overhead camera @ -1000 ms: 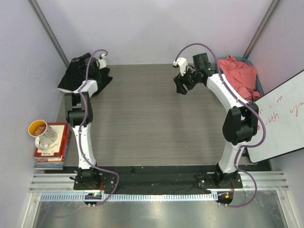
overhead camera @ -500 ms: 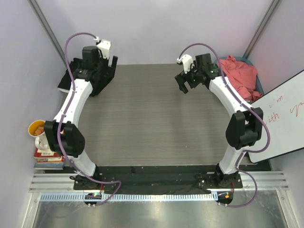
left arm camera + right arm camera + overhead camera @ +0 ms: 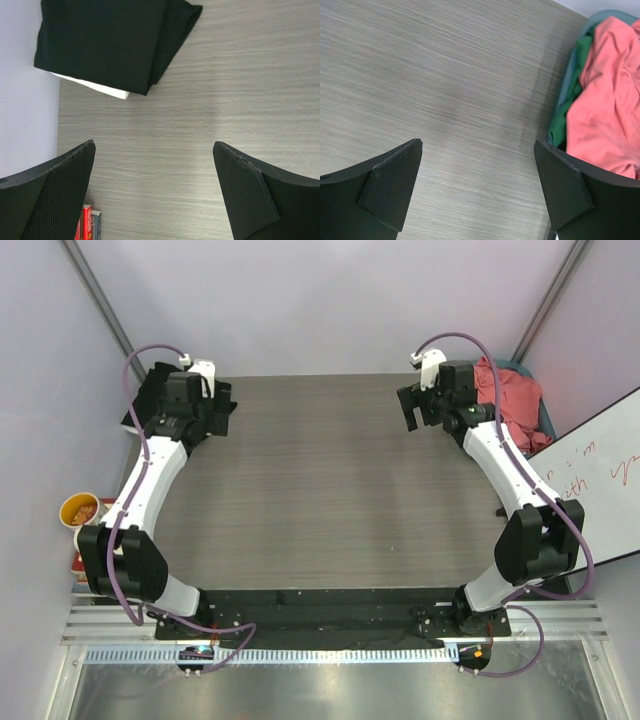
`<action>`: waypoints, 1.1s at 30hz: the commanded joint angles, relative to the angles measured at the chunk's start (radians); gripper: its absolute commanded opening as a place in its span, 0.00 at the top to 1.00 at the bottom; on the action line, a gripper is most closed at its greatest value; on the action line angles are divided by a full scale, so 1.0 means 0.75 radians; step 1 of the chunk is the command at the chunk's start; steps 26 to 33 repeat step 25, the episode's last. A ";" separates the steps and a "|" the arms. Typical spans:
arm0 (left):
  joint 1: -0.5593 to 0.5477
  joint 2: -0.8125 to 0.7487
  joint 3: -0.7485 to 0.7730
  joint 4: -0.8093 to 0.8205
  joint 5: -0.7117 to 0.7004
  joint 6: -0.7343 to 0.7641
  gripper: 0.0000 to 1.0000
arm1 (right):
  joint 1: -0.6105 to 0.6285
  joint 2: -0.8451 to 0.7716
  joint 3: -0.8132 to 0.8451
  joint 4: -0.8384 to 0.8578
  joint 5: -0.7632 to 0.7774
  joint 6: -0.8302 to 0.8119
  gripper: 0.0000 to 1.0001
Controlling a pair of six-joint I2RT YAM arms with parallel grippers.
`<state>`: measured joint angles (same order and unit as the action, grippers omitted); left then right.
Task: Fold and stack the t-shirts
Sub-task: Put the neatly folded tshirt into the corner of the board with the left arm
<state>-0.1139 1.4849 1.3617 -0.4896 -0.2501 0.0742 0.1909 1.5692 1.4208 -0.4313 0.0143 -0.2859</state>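
A folded black t-shirt [image 3: 110,40] lies at the table's far left corner on top of a folded white t-shirt [image 3: 107,91], of which only an edge shows. The stack is partly hidden behind the left arm in the top view [image 3: 143,405]. My left gripper [image 3: 152,190] is open and empty over bare table, just right of the stack [image 3: 220,405]. A crumpled coral-pink t-shirt [image 3: 610,100] lies in a teal basket [image 3: 568,75] at the far right [image 3: 510,395]. My right gripper [image 3: 477,190] is open and empty, just left of the basket [image 3: 410,405].
A green cloth [image 3: 568,105] lies under the coral shirt in the basket. A mug [image 3: 78,510] stands on red books [image 3: 90,222] at the left edge. A whiteboard [image 3: 600,490] leans at the right. Walls close in on three sides.
My left gripper has lifted off the black stack and come away a little to the right. My right gripper has moved right, towards the basket. Both stay open.
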 commanded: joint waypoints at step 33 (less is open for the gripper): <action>0.017 -0.002 0.095 0.119 -0.170 -0.066 0.00 | -0.023 -0.116 -0.078 0.115 0.126 0.015 0.00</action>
